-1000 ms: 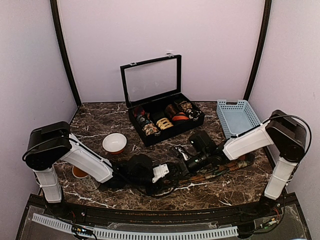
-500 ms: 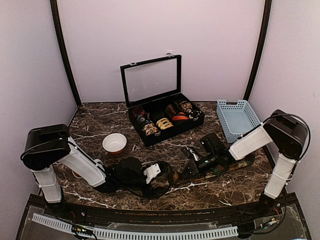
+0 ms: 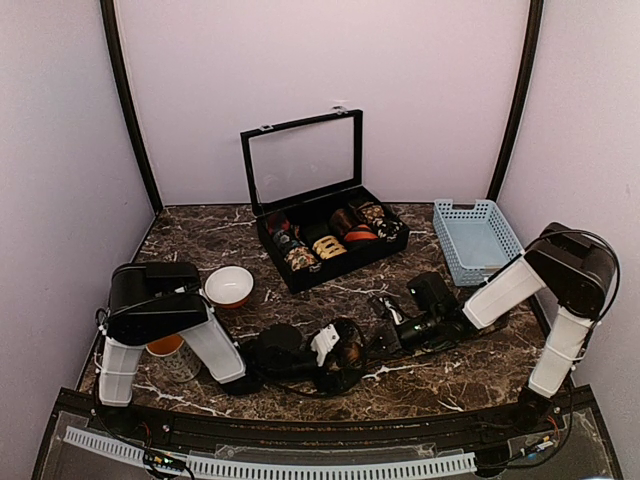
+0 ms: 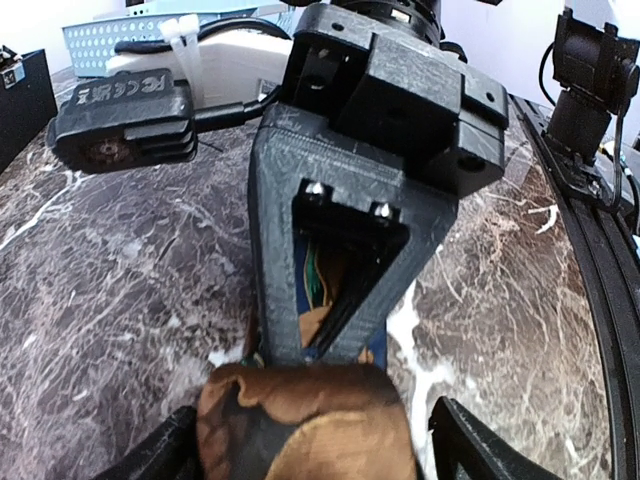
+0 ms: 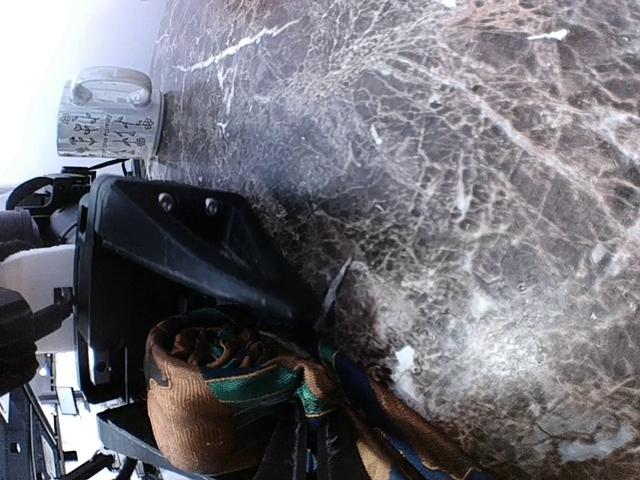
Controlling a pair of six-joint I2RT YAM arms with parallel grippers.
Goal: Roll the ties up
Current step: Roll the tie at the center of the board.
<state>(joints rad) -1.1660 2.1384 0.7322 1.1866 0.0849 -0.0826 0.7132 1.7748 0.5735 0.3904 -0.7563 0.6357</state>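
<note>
several fabric coils [image 3: 329, 247] fill the black case [image 3: 345, 264]; left gripper [image 3: 343, 352] spread around the rolled tie [image 4: 300, 420], right gripper [image 3: 381, 338] pinching it.

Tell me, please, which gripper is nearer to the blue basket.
Right. The right gripper sits to the left of the blue basket and closer to the arm bases. The left gripper is even further left, open around the rolled tie.

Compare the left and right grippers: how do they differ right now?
The left gripper is open, straddling the rolled end of the tie; the right gripper is shut, pinching its loose length. The left gripper reaches rightward, the right gripper leftward. Both are low over the table.
</note>
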